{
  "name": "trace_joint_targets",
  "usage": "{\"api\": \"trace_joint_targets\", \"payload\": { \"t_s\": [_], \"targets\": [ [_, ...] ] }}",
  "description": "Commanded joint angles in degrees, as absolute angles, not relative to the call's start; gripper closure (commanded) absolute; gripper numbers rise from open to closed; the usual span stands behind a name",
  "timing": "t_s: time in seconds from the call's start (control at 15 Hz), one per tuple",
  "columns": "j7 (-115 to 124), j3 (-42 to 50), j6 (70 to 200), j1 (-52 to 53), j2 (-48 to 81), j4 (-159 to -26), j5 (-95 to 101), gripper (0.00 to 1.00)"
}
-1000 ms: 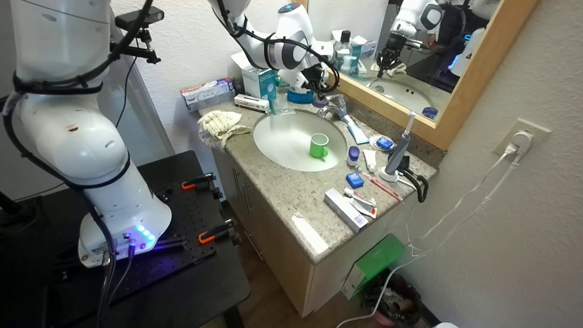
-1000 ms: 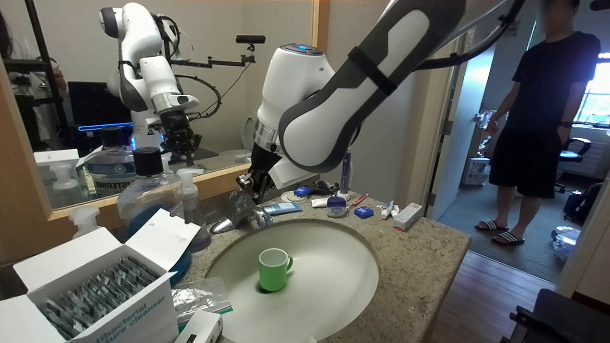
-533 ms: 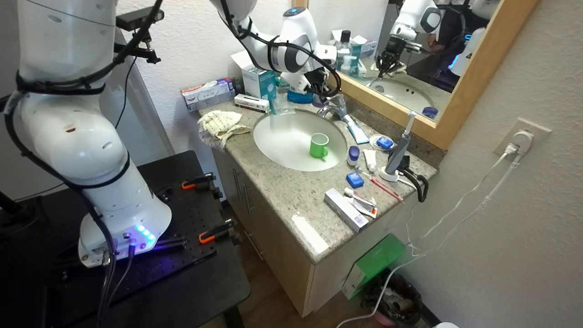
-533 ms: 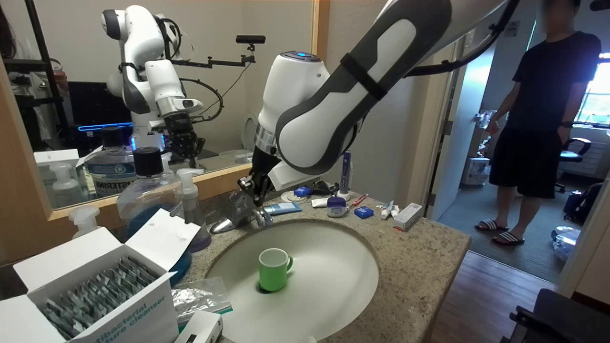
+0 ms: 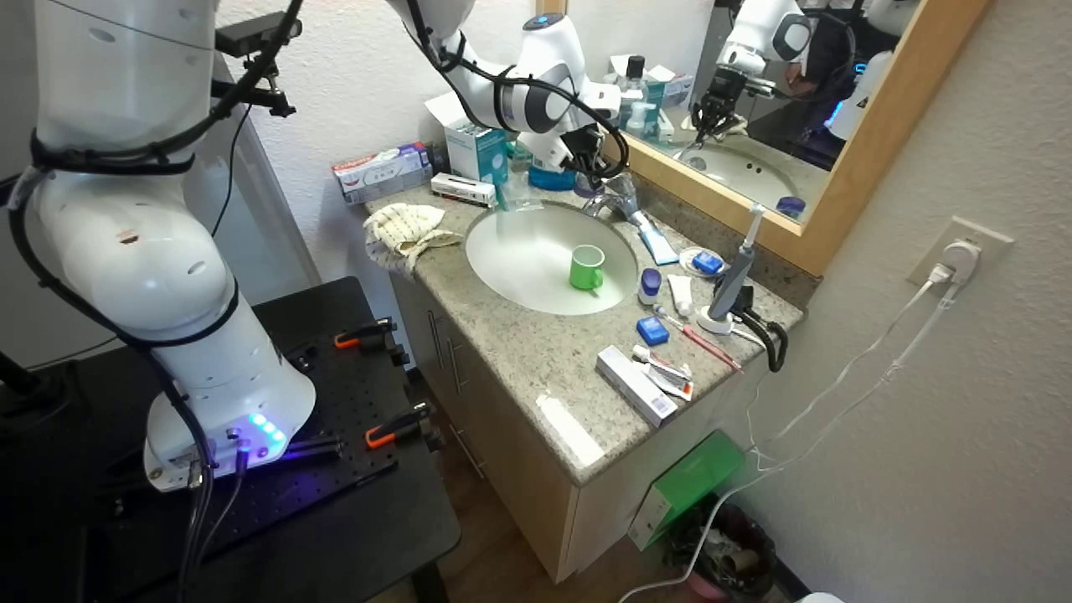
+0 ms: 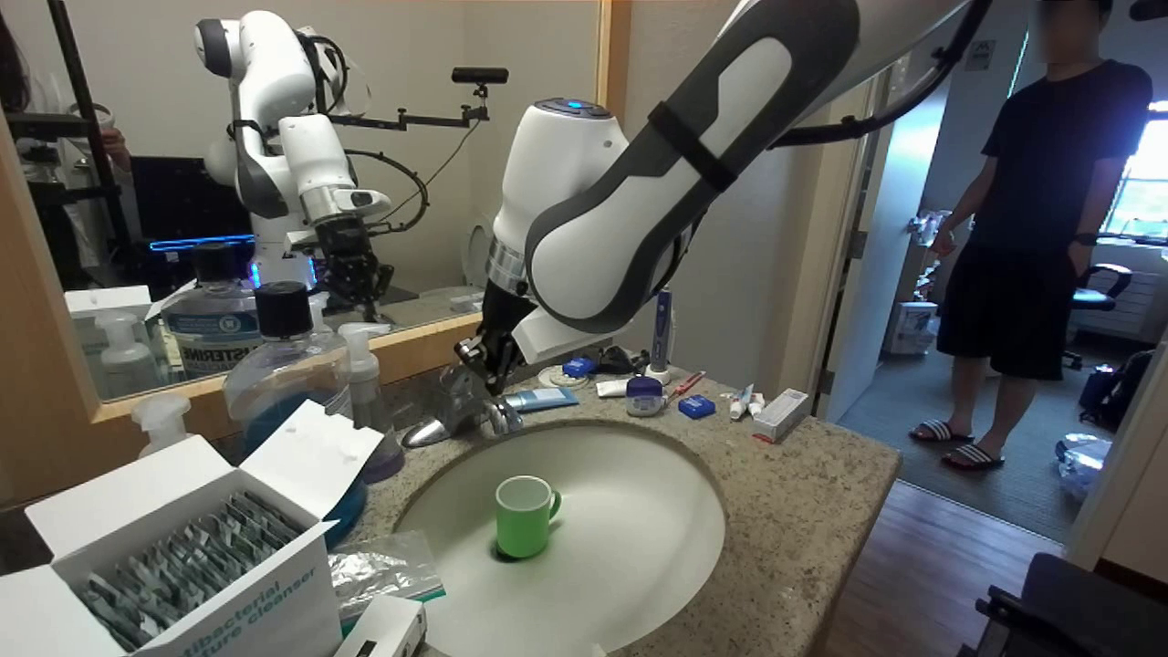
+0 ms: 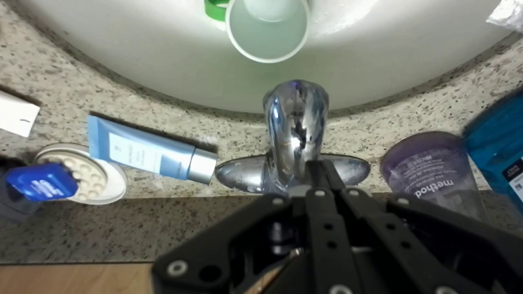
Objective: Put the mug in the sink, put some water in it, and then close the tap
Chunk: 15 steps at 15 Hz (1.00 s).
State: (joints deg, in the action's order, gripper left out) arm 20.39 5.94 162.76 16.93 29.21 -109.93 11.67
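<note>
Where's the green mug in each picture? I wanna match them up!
In an exterior view: the green mug is just right of centre, slightly high, in the sink.
In an exterior view: the green mug is a little left of centre, in the lower half.
Wrist view: the green mug is near the middle of the top edge, partly cut off.
Shared landmark: the shiny tap, at the sink's edge in all three.

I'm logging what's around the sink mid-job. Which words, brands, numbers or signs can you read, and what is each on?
"method": soap bottle, wrist view.
"tibacterial": open white box, in an exterior view, start cut off.
"ture cleanser": same box, start cut off.
"LISTERINE": mouthwash reflection in the mirror, in an exterior view, partly unclear.
Too small or blurred to read: blue tube, blue case, colored carton, wall sign, other print.
</note>
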Motion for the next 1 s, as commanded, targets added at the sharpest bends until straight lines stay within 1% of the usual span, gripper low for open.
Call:
{"api": "trace_joint_targets", "payload": {
  "t_s": [0.0, 0.93],
  "targets": [
    [19.88, 6.65, 161.82, 17.44, 28.82, -108.32, 11.61, 1.00],
    [20.94, 8.78, 166.30, 19.11, 24.25, -111.19, 13.32, 1.00]
  ]
}}
